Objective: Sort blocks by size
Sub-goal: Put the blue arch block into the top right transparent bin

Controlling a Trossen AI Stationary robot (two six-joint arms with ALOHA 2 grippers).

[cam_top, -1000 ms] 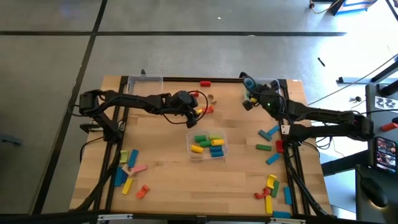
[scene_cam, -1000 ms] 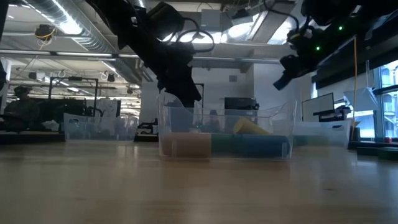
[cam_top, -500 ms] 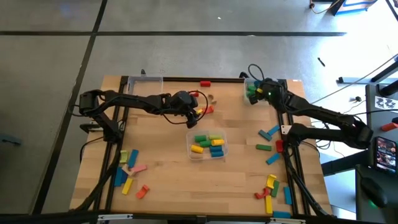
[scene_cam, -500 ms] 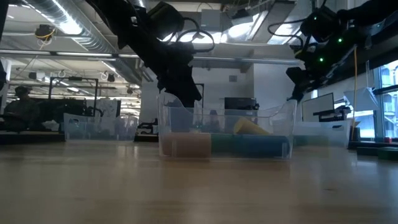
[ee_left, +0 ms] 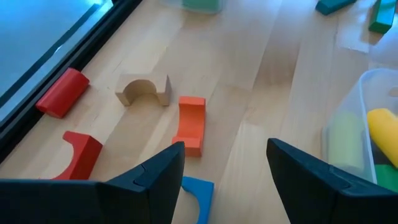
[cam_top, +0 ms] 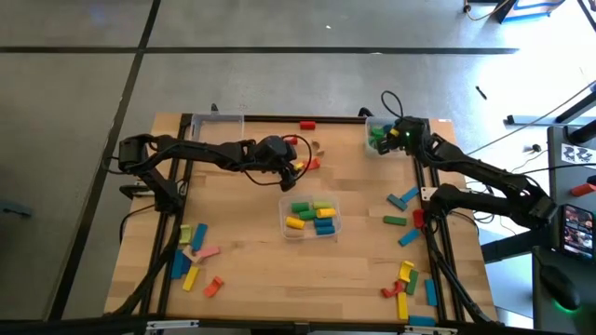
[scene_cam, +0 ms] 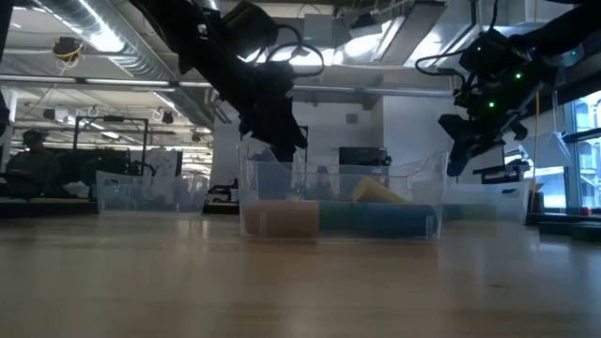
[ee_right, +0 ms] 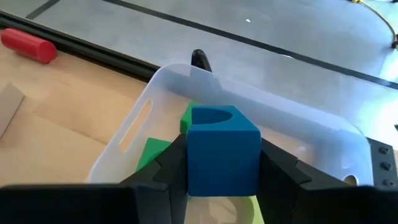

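My right gripper is shut on a blue arch block and hangs over a clear bin at the table's far right corner, which holds green blocks. My left gripper stands open above the table's far middle, over an orange arch that lies flat on the wood. Beside the orange arch lie a plain wooden arch, a red arch, a red cylinder and a blue piece. A second clear bin at mid-table holds yellow, green and blue blocks. My right gripper pinches the blue arch block by its two opposite side faces between the two fingers. The fingers slant down toward the table's far edge. The block is lifted clear above the bin, with its curved cut-out facing up and away.
A clear bin stands at the far left corner. Loose blocks lie at the near left, the near right and along the right side. A red block lies by the far edge.
My right gripper has swung toward the table's far right corner with the blue arch block, sinking a little and rolling about its wrist, and now hangs over the corner bin. The block has stayed in the hold.
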